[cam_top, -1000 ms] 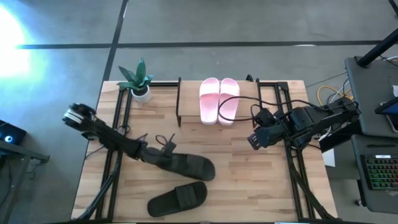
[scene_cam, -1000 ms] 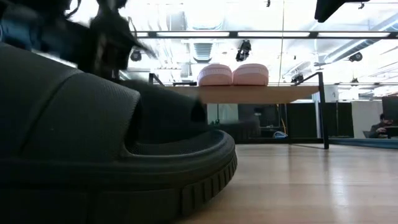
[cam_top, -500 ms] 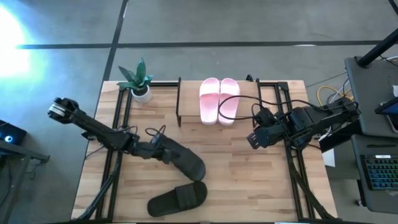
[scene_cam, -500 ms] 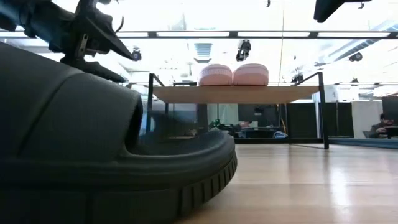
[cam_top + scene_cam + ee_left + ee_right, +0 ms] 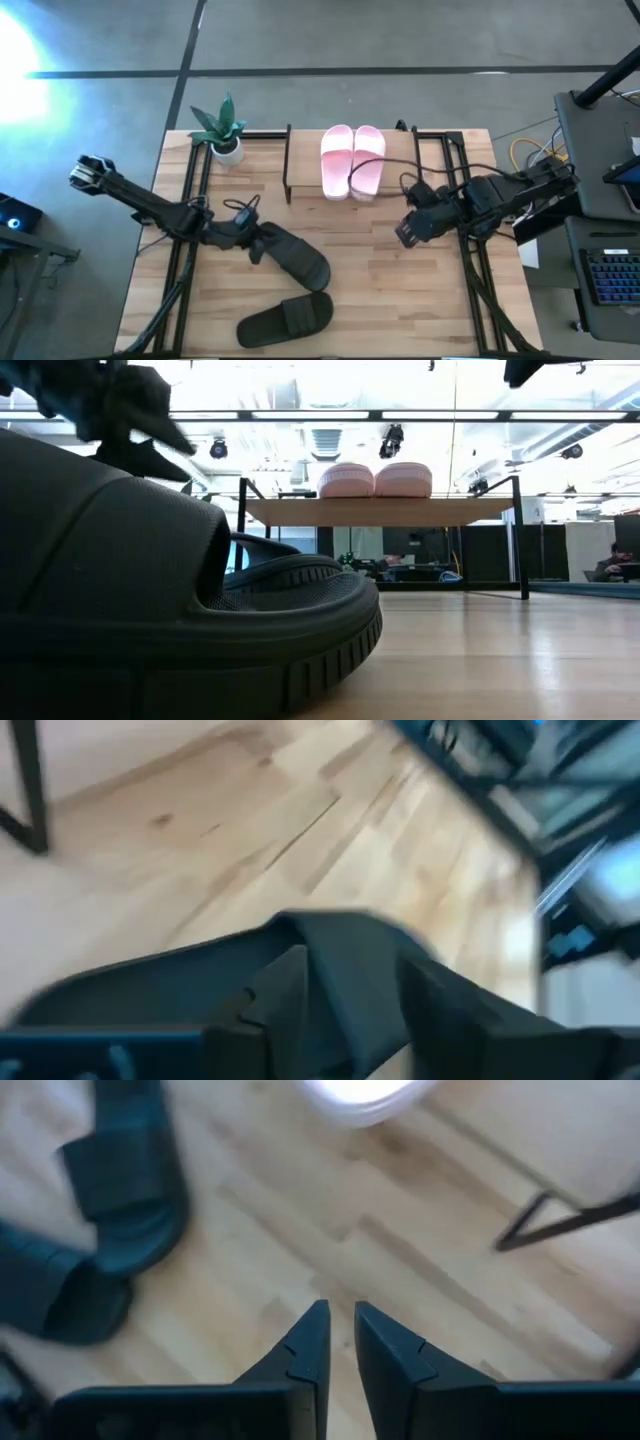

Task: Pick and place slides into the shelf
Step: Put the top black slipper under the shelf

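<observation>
Halfway: two pale pink slides (image 5: 351, 160) sit on the light wooden shelf (image 5: 302, 165), my left jaws (image 5: 258, 243) partly open and empty above one dark olive-black slide (image 5: 298, 256) near it, the other dark slide (image 5: 287, 320) farther out on the surface, right jaws (image 5: 338, 1342) nearly closed, empty.

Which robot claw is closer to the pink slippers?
The right claw. It hangs just to the right of the pink slides, nearer the front edge. The left claw hovers empty over a dark slide farther away.

Count on the table: two pale pink slides (image 5: 351, 161), side by side on one shelf (image 5: 290, 163). Two dark slides: one (image 5: 296, 256) at the left gripper (image 5: 256, 244), one (image 5: 287, 318) near the front edge. One potted plant (image 5: 222, 129). Two arms, two grippers; right gripper (image 5: 409, 231). One person (image 5: 617, 559), apparently, far back.
</observation>
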Motion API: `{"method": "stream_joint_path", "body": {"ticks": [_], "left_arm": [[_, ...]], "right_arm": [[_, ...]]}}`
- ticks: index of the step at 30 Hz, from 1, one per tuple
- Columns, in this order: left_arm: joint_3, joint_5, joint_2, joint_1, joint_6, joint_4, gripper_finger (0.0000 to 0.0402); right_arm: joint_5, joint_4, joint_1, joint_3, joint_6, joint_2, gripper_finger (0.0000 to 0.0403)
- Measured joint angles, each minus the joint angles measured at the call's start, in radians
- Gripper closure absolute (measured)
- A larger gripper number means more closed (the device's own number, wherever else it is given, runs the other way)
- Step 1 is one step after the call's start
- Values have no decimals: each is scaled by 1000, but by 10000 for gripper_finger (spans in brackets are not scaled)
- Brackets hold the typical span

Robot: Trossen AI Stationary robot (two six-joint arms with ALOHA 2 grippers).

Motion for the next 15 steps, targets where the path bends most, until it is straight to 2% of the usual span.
{"method": "stream_joint_path", "body": {"ticks": [3, 6, 12, 15], "left_arm": [[0, 11, -13, 0, 54, -118, 321], [0, 12, -10, 11, 93, -184, 385], [2, -99, 36, 60, 293, -183, 389], [10, -71, 76, 117, 402, -180, 389]], "right_arm": [[-3, 14, 38, 0, -6, 26, 387], [-4, -10, 57, 0, 30, 56, 393], [-5, -27, 60, 0, 82, 115, 394], [-5, -24, 60, 0, 97, 139, 394]]}}
